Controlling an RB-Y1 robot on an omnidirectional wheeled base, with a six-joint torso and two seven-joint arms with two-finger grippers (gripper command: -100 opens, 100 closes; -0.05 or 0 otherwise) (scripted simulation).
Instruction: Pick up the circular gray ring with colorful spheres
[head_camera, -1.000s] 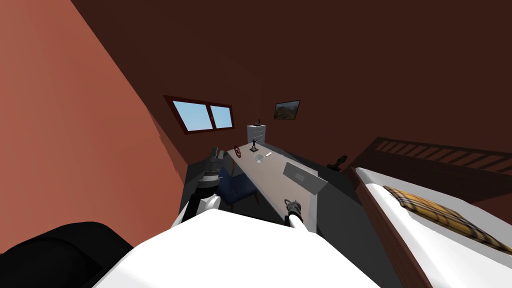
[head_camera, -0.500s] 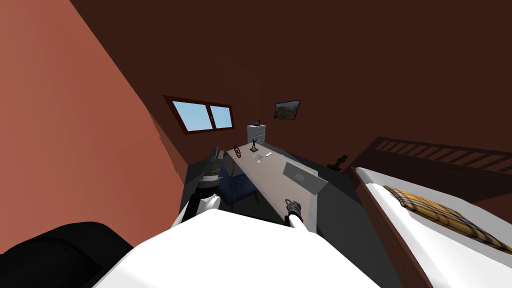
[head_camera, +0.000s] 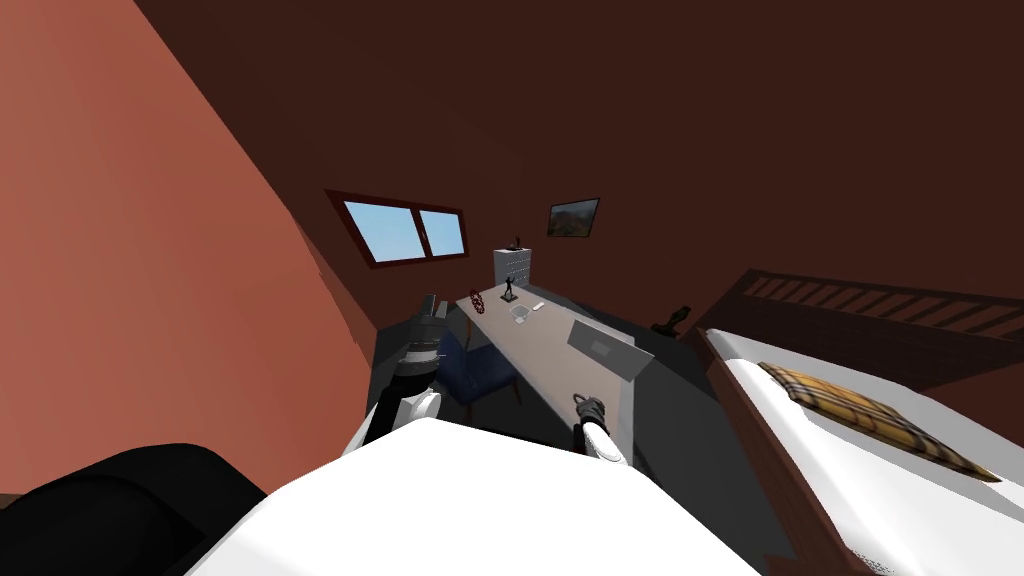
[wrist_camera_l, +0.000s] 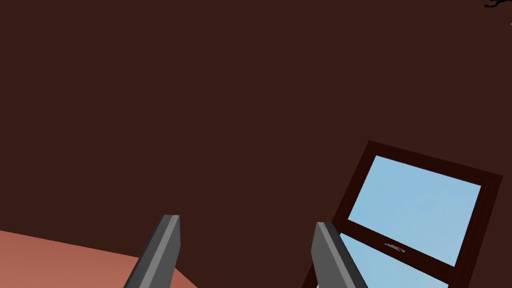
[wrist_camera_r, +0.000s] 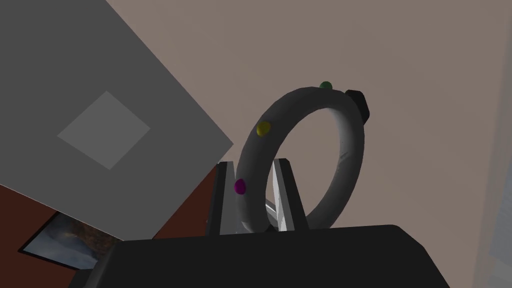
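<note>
One step looks done: the grey ring (wrist_camera_r: 350, 145) is in the right hand (wrist_camera_r: 254, 164), so the grasp is made. What is left, as I judge it, is lifting it clear of the surface (head_camera: 540, 345). I can't tell whether the ring's far rim touches the surface or hangs above it.

Right hand: fingers nearly closed, pinching the ring's band from both sides, right by the magenta sphere (wrist_camera_r: 240, 186). The yellow sphere (wrist_camera_r: 263, 128) and green sphere (wrist_camera_r: 326, 85) sit further round the band, with a small black lump (wrist_camera_r: 357, 102) just beside the green one. The ring rises out of the hand along the fingers.

In the head view the right hand is at about 6 o'clock of the laptop (head_camera: 608, 350), at the near end of the surface.

Left hand (wrist_camera_l: 247, 221): at 9 o'clock of the surface, raised, fingers spread wide, holding nothing.
</note>
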